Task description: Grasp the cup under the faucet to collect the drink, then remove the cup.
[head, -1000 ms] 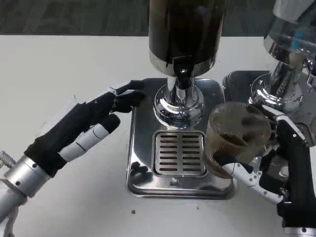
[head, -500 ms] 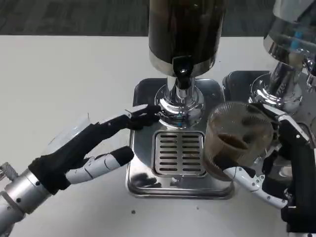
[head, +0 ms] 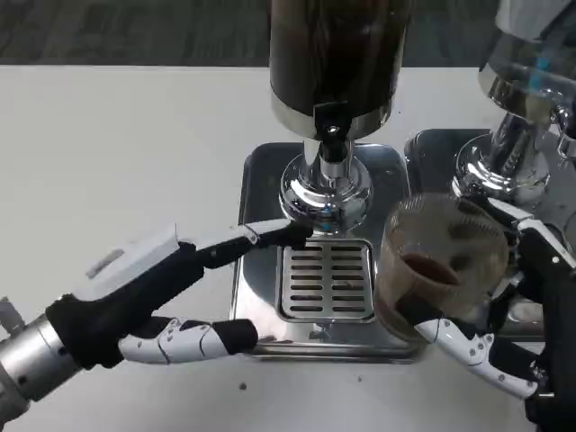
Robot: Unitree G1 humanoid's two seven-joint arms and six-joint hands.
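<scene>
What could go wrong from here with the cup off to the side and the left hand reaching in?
1. The right hand holds the cup with dark drink inside; it looks slightly tilted, so a jerk might spill it.
2. The cup sits close to the second dispenser; moving it away could clip it.
3. The left hand has fingers over the drip tray, near the faucet.

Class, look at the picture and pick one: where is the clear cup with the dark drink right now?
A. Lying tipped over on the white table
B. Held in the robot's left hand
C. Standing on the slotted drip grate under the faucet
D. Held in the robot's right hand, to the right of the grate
D: the right hand grips the cup off to the right of the bare drip grate.
</scene>
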